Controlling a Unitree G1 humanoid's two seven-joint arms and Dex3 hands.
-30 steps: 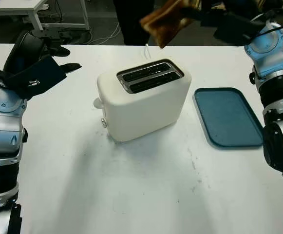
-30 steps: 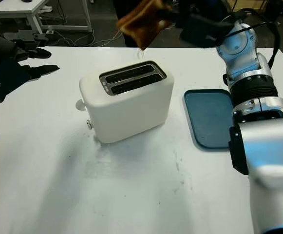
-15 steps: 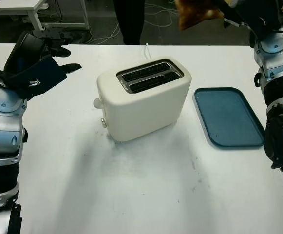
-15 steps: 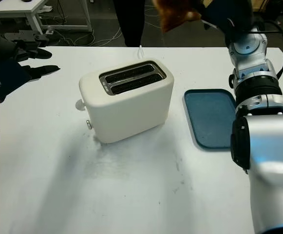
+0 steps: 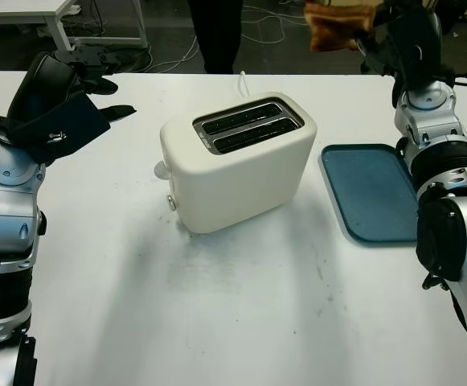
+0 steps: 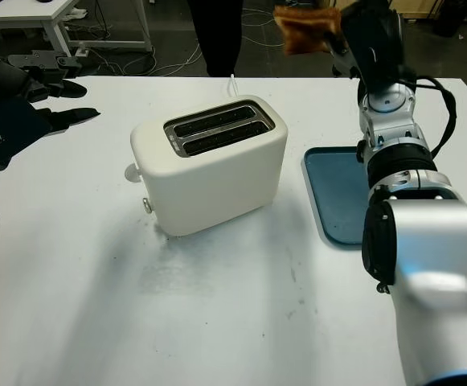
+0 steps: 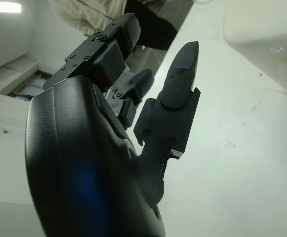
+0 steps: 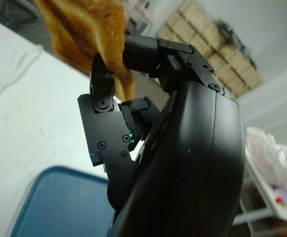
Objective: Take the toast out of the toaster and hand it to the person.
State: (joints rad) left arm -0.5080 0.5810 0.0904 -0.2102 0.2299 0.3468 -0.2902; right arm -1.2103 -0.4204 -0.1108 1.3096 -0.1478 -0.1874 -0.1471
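Right eye view: toast [image 6: 307, 28] is pinched in right hand [image 6: 367, 36] fingers [image 8: 102, 84], raised beyond toaster [image 6: 209, 165]. Handover step judged in hand; reach toward person [image 6: 215, 32] is needed next. Left hand [image 5: 56, 100] open, parked.

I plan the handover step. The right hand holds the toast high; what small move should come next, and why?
Probably carry the toast a little further past the table's far edge toward the person there. The right hand grips it above the far side, clear of the toaster.
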